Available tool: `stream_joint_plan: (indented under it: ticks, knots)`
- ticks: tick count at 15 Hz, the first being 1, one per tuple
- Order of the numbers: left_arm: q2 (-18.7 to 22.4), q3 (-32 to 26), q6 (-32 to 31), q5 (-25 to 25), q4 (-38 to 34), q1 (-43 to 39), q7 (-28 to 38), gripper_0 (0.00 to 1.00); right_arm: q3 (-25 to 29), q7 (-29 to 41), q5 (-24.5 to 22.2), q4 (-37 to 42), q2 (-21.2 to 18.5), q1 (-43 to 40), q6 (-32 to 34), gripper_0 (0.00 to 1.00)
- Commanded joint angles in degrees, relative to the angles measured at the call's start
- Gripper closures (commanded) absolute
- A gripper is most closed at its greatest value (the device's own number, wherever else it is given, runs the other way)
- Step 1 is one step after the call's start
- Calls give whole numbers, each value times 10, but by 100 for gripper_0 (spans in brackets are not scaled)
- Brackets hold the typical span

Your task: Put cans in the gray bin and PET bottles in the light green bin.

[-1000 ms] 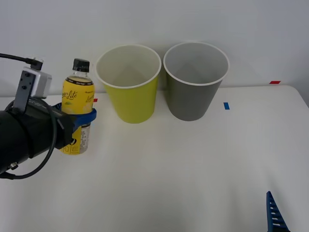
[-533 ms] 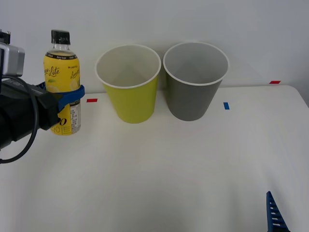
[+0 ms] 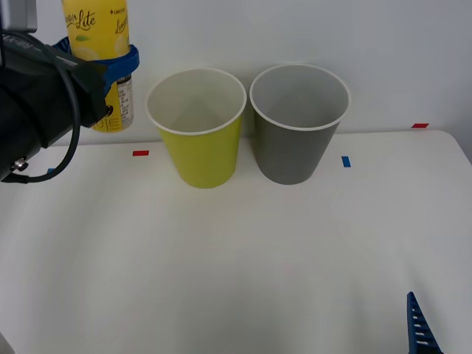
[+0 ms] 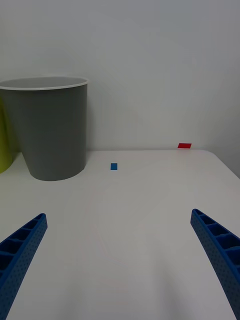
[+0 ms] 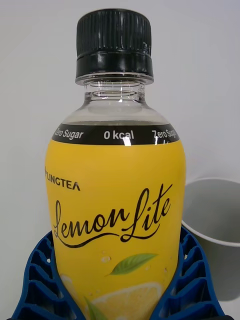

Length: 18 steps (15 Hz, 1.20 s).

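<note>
My left gripper is shut on the PET bottle, a small bottle with a yellow label, and holds it upright in the air at the far left, higher than the bin rims and left of the light green bin. Up close, the bottle shows its black cap and sits between my blue fingers, with a white bin rim behind it. The gray bin stands right beside the green one; it also shows ahead of my open right gripper, which rests low at the near right.
Both bins stand at the back of the white table, close to the wall. Small tape marks lie on the table: red, blue and red. The table's right edge runs near the red mark.
My left gripper has lifted the bottle well up off the table height and slightly toward the green bin. The right arm has stayed still.
</note>
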<state>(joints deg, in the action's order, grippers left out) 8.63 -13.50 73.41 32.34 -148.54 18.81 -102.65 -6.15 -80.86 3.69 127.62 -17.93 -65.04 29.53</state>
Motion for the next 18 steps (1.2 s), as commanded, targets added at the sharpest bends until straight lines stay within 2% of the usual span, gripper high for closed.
stream_joint_plan:
  ticks: [1,6,8,12,18]
  knots:
    - [-7,55,-71,-60,68,28,8,100,0,0,0,0,0,0,0,0]
    - [-31,110,-183,-87,177,49,11,100,0,0,0,0,0,0,0,0]
    - [-39,120,-208,-94,202,56,10,100,0,0,0,0,0,0,0,0]
    - [-39,141,-260,-109,250,61,10,100,0,0,0,0,0,0,0,0]
    - [-35,156,-403,-121,383,87,3,100,0,0,0,0,0,0,0,0]
